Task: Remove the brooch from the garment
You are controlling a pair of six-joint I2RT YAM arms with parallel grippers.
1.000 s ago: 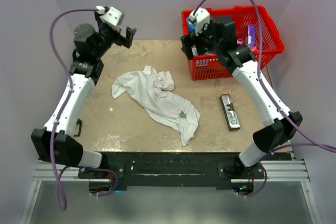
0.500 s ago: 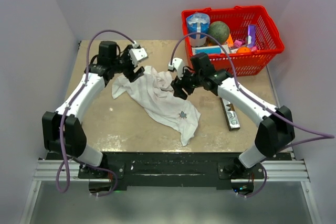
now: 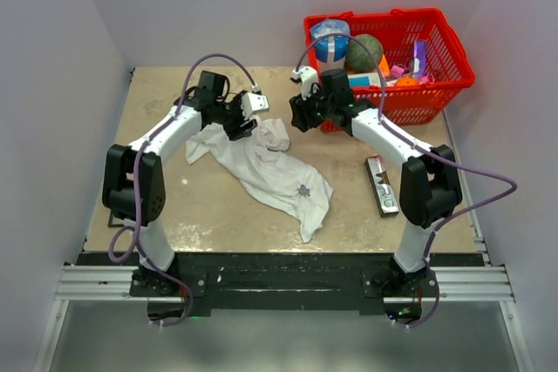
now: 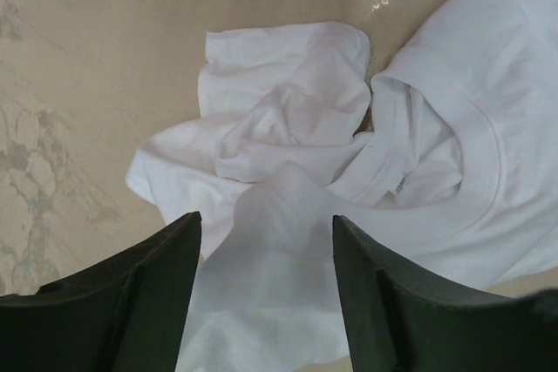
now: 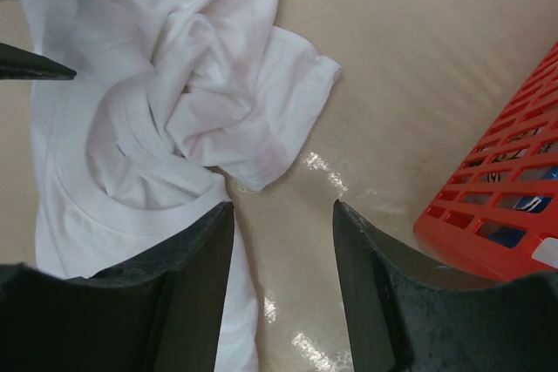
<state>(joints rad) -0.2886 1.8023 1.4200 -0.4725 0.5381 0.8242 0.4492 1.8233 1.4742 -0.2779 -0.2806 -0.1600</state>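
While the beige marbled counter (image 3: 174,206) gives the cloth little grip, the large white wrinkled cloth shirt (image 3: 261,161) can be dragged whole if it is tugged at one end only. The red plastic mesh basket (image 3: 427,104) stands just beside the right arm and could be knocked in a careless reach. The left claw (image 4: 263,226) and the right claw (image 5: 282,208) are both seen spread and empty, poised over the bunched collar end. The tiny star-shaped pin brooch (image 3: 303,190) is fixed on the near part of the shirt, well apart from both claws, and is shown in neither wrist view. If cloth is pinched along with it, or the shirt is not pressed down, the fabric is likely to be lifted with the brooch. A fold could also be thrown over it.
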